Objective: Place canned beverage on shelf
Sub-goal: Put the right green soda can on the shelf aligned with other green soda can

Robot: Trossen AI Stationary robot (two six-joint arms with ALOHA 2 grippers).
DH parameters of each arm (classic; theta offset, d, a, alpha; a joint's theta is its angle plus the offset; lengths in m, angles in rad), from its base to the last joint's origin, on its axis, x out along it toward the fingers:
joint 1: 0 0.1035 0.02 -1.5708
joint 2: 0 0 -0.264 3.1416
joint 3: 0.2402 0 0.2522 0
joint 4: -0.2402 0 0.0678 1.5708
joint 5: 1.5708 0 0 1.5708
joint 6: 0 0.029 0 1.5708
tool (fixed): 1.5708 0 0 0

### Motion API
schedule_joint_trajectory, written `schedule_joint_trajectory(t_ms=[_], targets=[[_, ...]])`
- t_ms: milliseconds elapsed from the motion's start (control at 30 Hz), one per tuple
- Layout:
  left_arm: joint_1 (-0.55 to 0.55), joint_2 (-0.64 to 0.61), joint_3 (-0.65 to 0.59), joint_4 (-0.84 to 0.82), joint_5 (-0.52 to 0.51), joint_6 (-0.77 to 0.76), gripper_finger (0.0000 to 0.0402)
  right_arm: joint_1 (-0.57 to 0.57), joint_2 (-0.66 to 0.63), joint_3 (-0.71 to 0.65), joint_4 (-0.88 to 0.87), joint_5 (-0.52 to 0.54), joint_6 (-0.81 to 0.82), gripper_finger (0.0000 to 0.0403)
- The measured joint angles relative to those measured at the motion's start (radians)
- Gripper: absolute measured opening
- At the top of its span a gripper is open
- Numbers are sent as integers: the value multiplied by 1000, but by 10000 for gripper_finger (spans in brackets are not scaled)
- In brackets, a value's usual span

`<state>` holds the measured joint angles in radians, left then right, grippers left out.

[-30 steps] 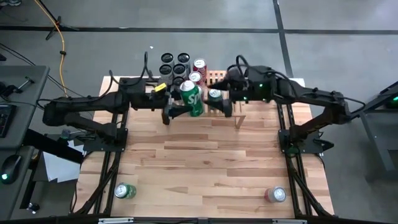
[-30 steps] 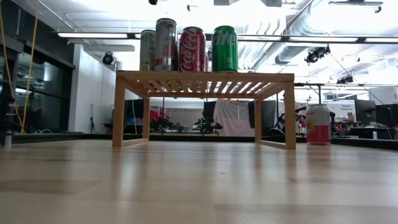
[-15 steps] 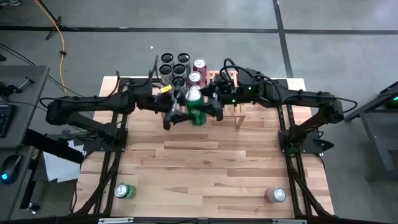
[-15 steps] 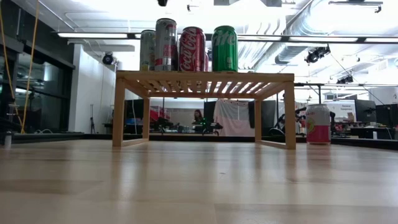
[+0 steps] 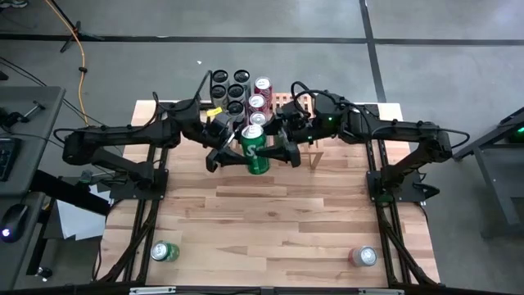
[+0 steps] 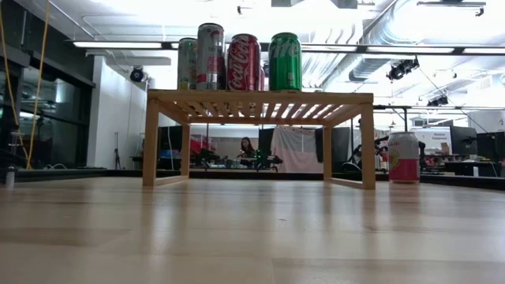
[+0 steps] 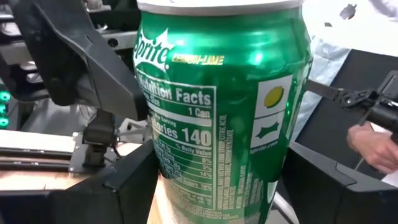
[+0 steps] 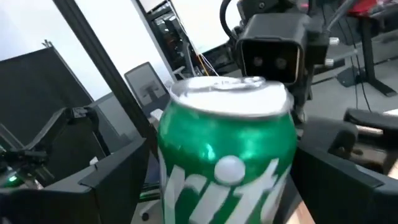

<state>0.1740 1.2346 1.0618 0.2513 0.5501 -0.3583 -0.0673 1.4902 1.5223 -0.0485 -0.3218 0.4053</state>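
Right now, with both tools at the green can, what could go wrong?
1. Both the left tool and right tool are at the green can, tilted above the table; a mistimed release could drop it.
2. The shelf already carries cans close together; setting this one down might knock them.
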Motion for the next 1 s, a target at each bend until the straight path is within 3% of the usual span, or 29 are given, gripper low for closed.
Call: schedule_joint_trajectory(t_ms=[333, 567, 767, 1000], targets=[[1, 49, 0, 41, 10, -15, 273, 12, 4, -1, 2, 5, -13, 353], [1, 49, 0, 40, 11, -13, 273, 12, 4, -1, -5, -16, -11, 293], [1, 49, -1, 37, 4, -37, 273, 4, -2, -1, -18, -29, -14, 292], [21, 42, 63, -70, -31, -107, 385, -35, -91, 0, -153, -58, -94, 292]])
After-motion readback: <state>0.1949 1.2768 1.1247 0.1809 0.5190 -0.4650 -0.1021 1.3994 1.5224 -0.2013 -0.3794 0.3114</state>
